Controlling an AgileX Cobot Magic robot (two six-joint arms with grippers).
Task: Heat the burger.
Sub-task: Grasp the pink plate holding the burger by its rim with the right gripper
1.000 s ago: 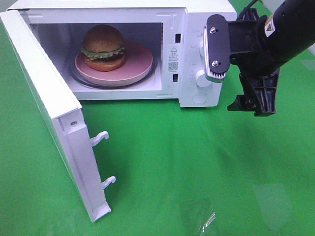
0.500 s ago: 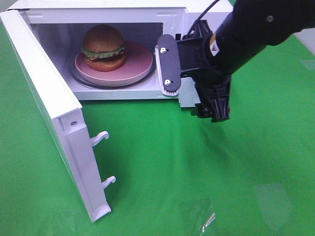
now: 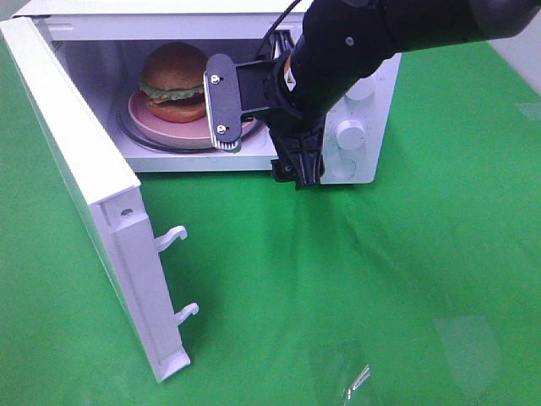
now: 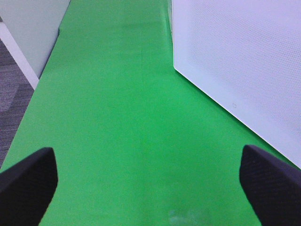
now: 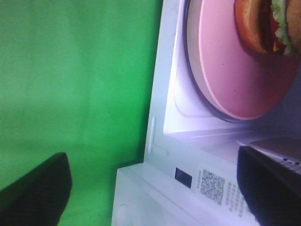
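While the green worktop (image 3: 406,279) spread under everything, a white microwave (image 3: 385,118) stood at its far side. Its door (image 3: 76,178) was swung wide open on the left, with the inner face and two white latch hooks (image 3: 173,237) turned toward the middle of the worktop. The black right arm (image 3: 363,42) reached in from the upper right and crossed in front of the control panel, hiding part of it; one white knob (image 3: 351,131) showed just below the arm.

Inside the lit chamber a pink plate (image 3: 169,127) lay on a glass turntable (image 3: 133,135), and the burger (image 3: 173,72) sat upright on the plate, toward its left and back. The right wrist view showed the same plate (image 5: 235,75) and the burger's edge (image 5: 263,23) beyond the front frame.

The right fingers (image 3: 224,101) hung at the mouth of the chamber, spread wide with nothing between them. One covered the plate's right edge in the high view, while the other sat lower, by the front frame. Whether either had passed the threshold could not be told. Neither touched the burger.

The left fingers (image 4: 26,183) were also spread wide and empty, above bare green cloth beside a white dotted panel (image 4: 244,70).

A small code sticker (image 5: 211,183) sat on the front frame.
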